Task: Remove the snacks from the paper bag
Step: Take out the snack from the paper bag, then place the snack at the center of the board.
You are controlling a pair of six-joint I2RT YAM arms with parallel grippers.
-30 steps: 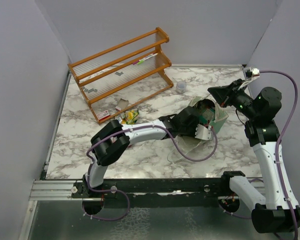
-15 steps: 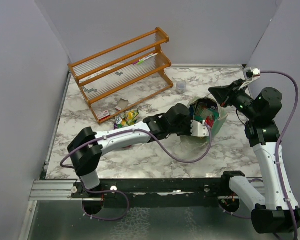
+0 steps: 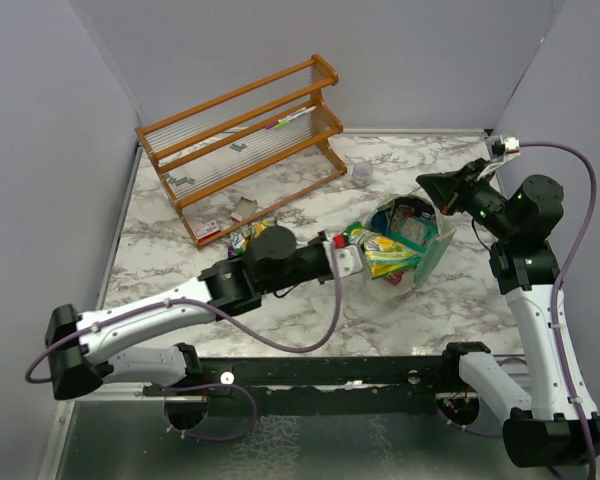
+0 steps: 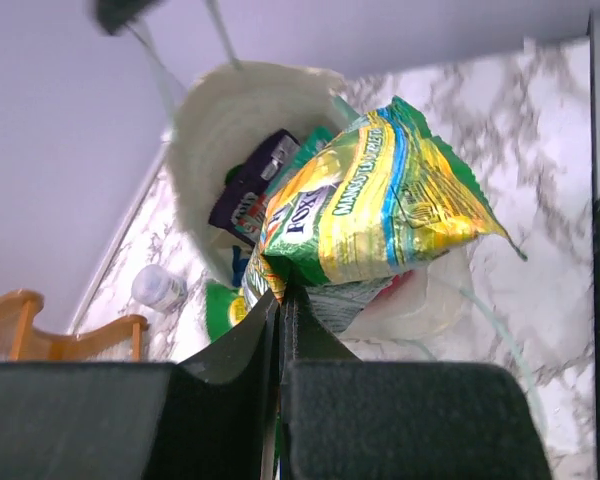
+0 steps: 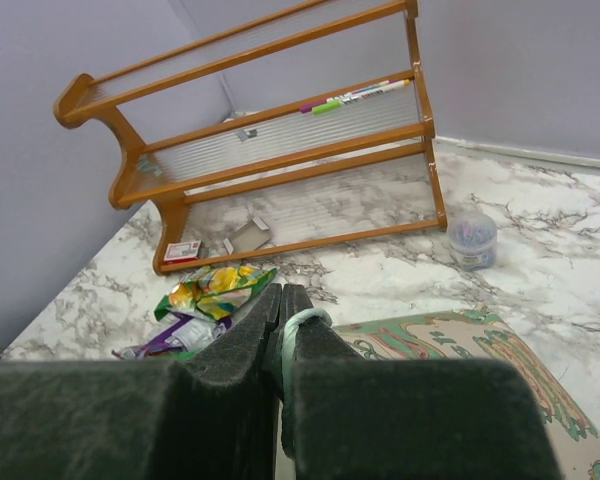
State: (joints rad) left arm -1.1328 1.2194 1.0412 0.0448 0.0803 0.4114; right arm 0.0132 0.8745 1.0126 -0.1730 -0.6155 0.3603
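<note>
Grey walls close in a white marble table (image 3: pixel 280 310) that fills the middle of your top view, with the wooden rack (image 3: pixel 240 140) standing in its upper left corner. Your left arm reaches from the lower left to the centre of the frame, and your right arm rises along the right edge. Between them, centre right, sits the mint-green paper bag (image 3: pixel 436 248), its cream-lined mouth turned toward the left arm. Your left gripper (image 3: pixel 354 257) is pinched tight on the corner of a green-yellow packet (image 3: pixel 385 247). The packet hangs at the bag's mouth, and from these views you cannot tell whether it is fully clear of the rim. In the left wrist view it fills the centre, with a dark purple packet (image 4: pixel 255 185) behind it inside the bag. Your right gripper (image 5: pixel 280 300) is closed too, with a thin white string handle (image 5: pixel 303 319) caught between the fingers — the bag's patterned wall shows just below it, at the lower right of that view. A small pile of snacks (image 3: pixel 250 236) lies on the marble in front of the rack, left of centre. A small grey cup (image 3: pixel 363 174) stands near the rack's right end, above the bag, and a white card (image 3: pixel 208 230) lies at the rack's lower left foot.
</note>
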